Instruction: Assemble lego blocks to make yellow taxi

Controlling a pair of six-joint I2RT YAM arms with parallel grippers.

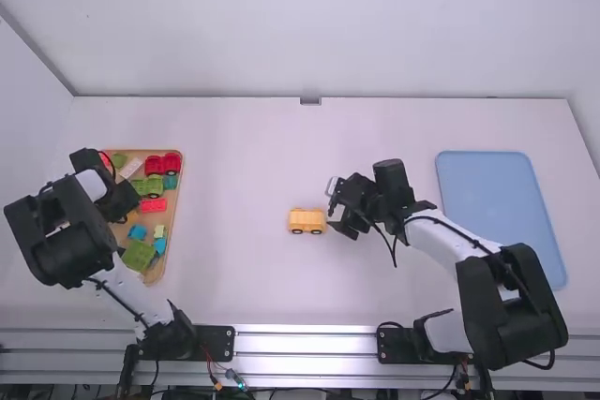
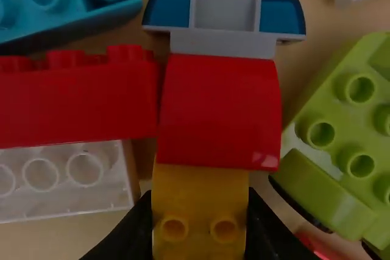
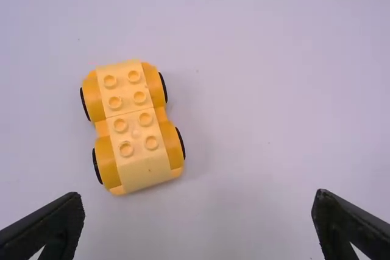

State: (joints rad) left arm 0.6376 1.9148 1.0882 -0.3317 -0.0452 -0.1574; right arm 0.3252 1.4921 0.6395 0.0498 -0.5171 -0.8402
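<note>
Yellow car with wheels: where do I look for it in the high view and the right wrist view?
High view: the yellow car sits mid-table, just left of the right pincer.
Right wrist view: the yellow car is ahead of the open pincer, nearer one finger.
Shared landmark: the right pincer.

The left tool is clamped, the right tool spread wide.

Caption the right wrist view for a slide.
Right gripper, fingers open, near a yellow wheeled base whose studs face up on the white table.
</note>
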